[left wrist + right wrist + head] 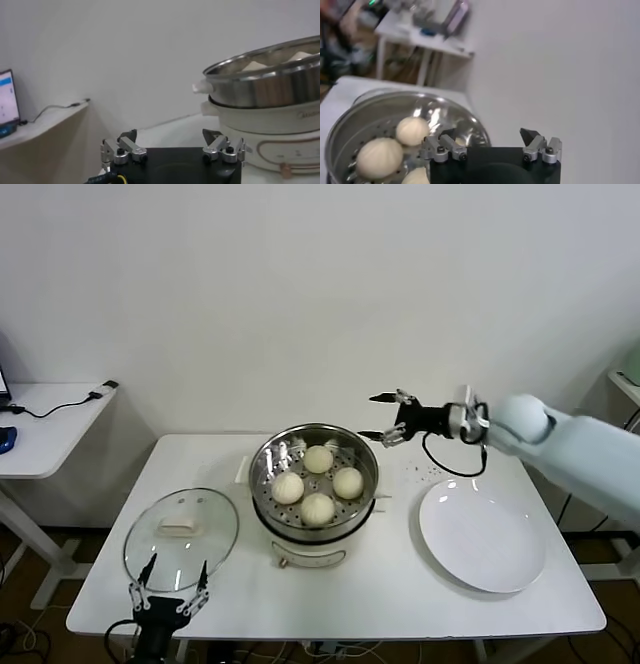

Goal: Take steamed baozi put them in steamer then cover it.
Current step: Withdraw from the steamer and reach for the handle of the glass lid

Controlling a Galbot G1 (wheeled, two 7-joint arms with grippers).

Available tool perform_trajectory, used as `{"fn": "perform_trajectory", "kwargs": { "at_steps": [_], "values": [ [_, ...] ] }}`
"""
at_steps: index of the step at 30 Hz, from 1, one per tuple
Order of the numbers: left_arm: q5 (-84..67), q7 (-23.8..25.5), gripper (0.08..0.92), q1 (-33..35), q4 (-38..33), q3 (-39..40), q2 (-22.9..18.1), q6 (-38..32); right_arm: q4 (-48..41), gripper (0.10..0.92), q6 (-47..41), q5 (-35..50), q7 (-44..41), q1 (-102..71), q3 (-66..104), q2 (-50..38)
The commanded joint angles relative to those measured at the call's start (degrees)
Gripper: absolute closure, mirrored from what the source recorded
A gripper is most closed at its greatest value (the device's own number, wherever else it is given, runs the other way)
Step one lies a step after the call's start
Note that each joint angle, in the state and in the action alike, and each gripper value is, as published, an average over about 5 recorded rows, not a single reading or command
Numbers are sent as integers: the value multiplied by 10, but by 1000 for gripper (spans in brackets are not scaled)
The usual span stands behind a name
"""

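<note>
Four small round cream-white steamed baozi (pixel 317 484) sit inside the round shiny stainless-steel steamer (pixel 266 484) w/ perforated tray, mid white bench (pixel 400 594).

Round clear glass cover (pixel 215 529) w/ metal rim + white rectangular handle lies flat on bench, left of steamer, near but apart (steamer not yet covered).

Flat round white plate (pixel 481 534) on bench right of steamer, nothing on it.

Right claw (pixel 384 417) hangs in air beside steamer's far-right rim, above bench level, jaws spread wide, holding nothing. Right wrist view: four baozi visible, one partly hidden, in the tray below the claw (pixel 490 142).

Left claw (pixel 168 576) low at bench's near-left edge, just in front of cover, jaws wide, holding nothing. Left wrist view: claw (pixel 170 142) points at the blank wall beyond the bench, steamer off to the right.

Side desk (pixel 45 424) w/ cable at far left.
</note>
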Motion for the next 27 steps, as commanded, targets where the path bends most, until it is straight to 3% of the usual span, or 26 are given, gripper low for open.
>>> {"fn": "perform_trajectory", "kwargs": {
  "at_steps": [1,9,15,20,27],
  "values": [
    [112,4,177,-4,-31,-11,2,28,94,203,24,-28,93,-537,539,-46],
    [508,-30,177,-27,-29,-34,15,32,122,203,-5,-73,91,-745,760,75],
    [769,-52,177,-58,12,-20,54,46,128,203,-23,-102,86,-818,835,147],
    [832,-74,177,-115,98,5,81,52,111,203,-22,-131,85,-848,854,181],
    [848,-136,177,-200,232,0,78,31,98,203,-16,-164,82,-866,867,203]
  ]
}}
